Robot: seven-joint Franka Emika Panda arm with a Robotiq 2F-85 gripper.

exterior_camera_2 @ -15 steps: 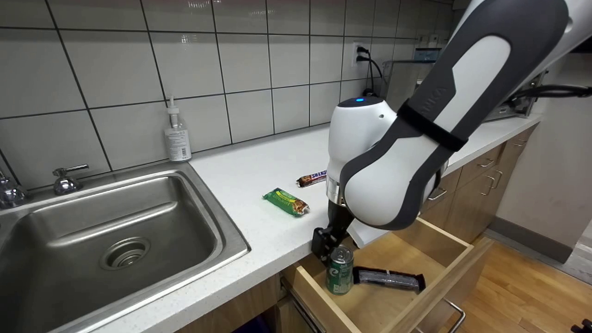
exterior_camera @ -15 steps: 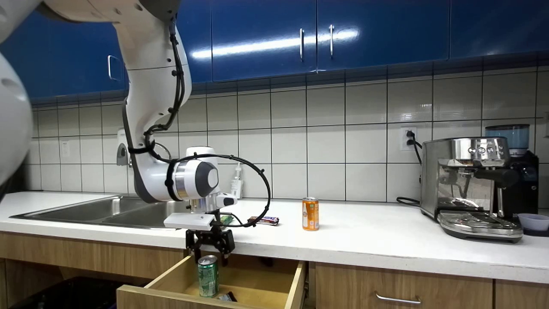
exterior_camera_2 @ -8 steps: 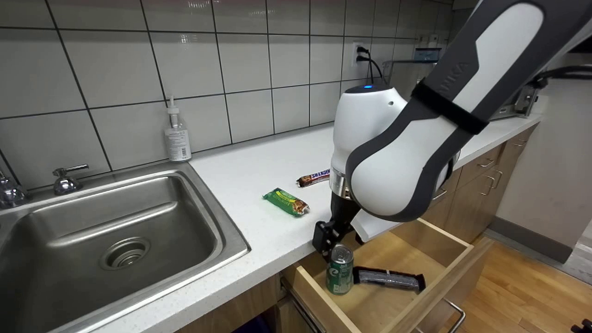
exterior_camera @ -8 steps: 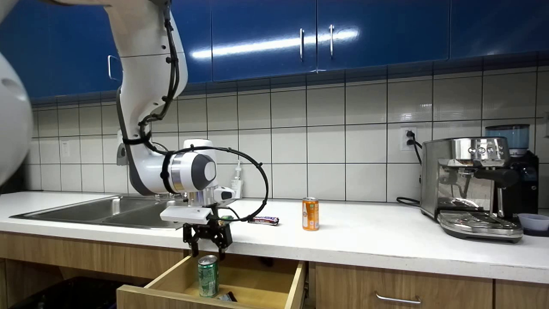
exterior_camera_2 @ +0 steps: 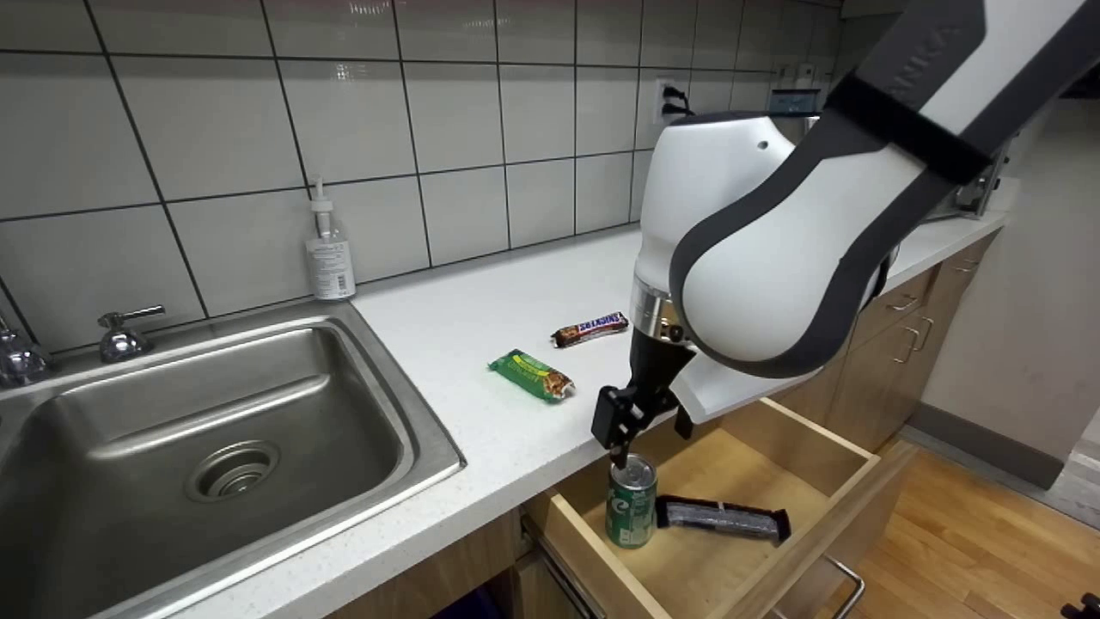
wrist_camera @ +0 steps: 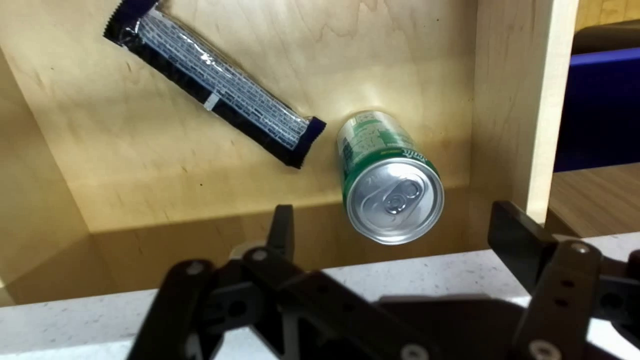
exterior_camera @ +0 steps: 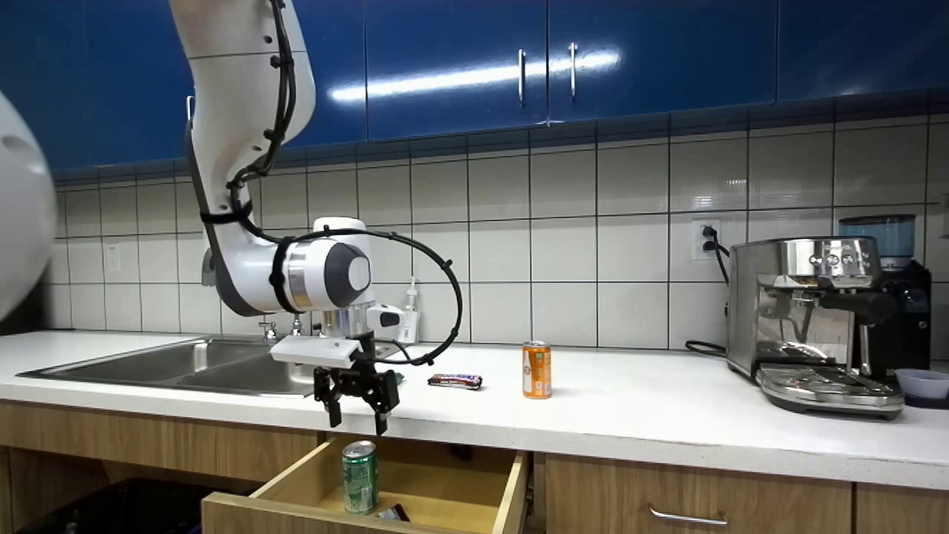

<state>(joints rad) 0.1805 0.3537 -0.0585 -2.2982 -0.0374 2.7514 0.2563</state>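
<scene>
Glare on blue cabinets (exterior_camera: 460, 81) and can lid (wrist_camera: 395, 201); drawer's rear (wrist_camera: 145, 250) shadowed.

The gripper (wrist_camera: 392, 232) has its fingers (wrist_camera: 283, 231) spread wide. Beyond them, seen within their gap, a green can (wrist_camera: 390, 175) stands upright, its silver lid (wrist_camera: 395, 205) toward the gripper. Farther from the gripper, a dark wrapped bar (wrist_camera: 220, 89) lies in the wooden drawer (wrist_camera: 140, 170), one end near the can. A speckled white counter (wrist_camera: 430, 275) shows behind the fingers.
</scene>
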